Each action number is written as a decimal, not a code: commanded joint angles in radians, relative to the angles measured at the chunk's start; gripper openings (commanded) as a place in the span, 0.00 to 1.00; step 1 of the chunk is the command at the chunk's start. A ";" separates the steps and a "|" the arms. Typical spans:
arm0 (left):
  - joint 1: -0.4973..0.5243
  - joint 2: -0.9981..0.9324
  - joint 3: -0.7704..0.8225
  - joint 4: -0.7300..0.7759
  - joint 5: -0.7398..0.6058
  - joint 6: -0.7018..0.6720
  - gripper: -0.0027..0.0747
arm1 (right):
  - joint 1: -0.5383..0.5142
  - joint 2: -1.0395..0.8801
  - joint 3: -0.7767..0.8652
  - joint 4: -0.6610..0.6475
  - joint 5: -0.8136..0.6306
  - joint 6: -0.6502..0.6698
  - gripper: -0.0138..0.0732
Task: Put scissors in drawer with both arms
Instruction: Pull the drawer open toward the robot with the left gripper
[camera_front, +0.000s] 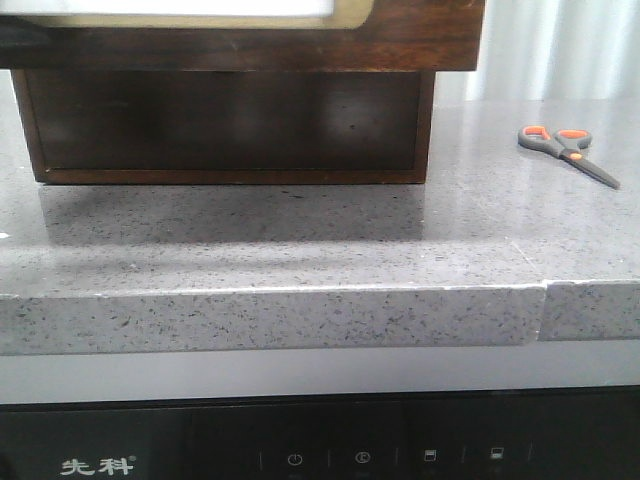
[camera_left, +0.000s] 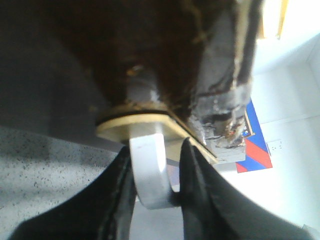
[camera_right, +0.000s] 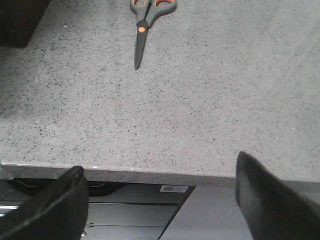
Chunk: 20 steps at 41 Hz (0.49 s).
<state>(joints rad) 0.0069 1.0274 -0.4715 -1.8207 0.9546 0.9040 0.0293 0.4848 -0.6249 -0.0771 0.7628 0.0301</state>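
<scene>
The scissors (camera_front: 566, 152), dark grey with orange-lined loops, lie flat on the grey counter at the right, apart from the wooden cabinet (camera_front: 230, 130). The drawer (camera_front: 400, 40) with its brass frame and white panel juts out above the cabinet at the top of the front view. In the left wrist view, my left gripper (camera_left: 155, 172) is shut on the drawer's pale ring handle (camera_left: 148, 172), under the brass plate (camera_left: 130, 124). My right gripper (camera_right: 160, 197) is open and empty, over the counter's front edge; the scissors (camera_right: 145, 20) lie well ahead of it. Neither gripper shows in the front view.
The grey speckled counter (camera_front: 300, 250) has a thick front edge with a seam (camera_front: 545, 295) at the right. A black appliance panel (camera_front: 300, 450) sits below it. A red and blue printed item shows past the drawer in the left wrist view.
</scene>
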 joint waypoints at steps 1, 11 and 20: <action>-0.009 -0.045 -0.026 -0.039 0.163 0.061 0.17 | 0.004 0.014 -0.033 -0.016 -0.062 -0.010 0.87; -0.009 -0.047 -0.026 -0.039 0.140 0.061 0.27 | 0.004 0.014 -0.033 -0.016 -0.064 -0.010 0.87; -0.009 -0.047 -0.026 -0.039 0.140 0.059 0.67 | 0.004 0.014 -0.033 -0.016 -0.064 -0.010 0.87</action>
<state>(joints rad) 0.0069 1.0002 -0.4671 -1.7717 0.9928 0.9510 0.0293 0.4848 -0.6249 -0.0771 0.7628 0.0301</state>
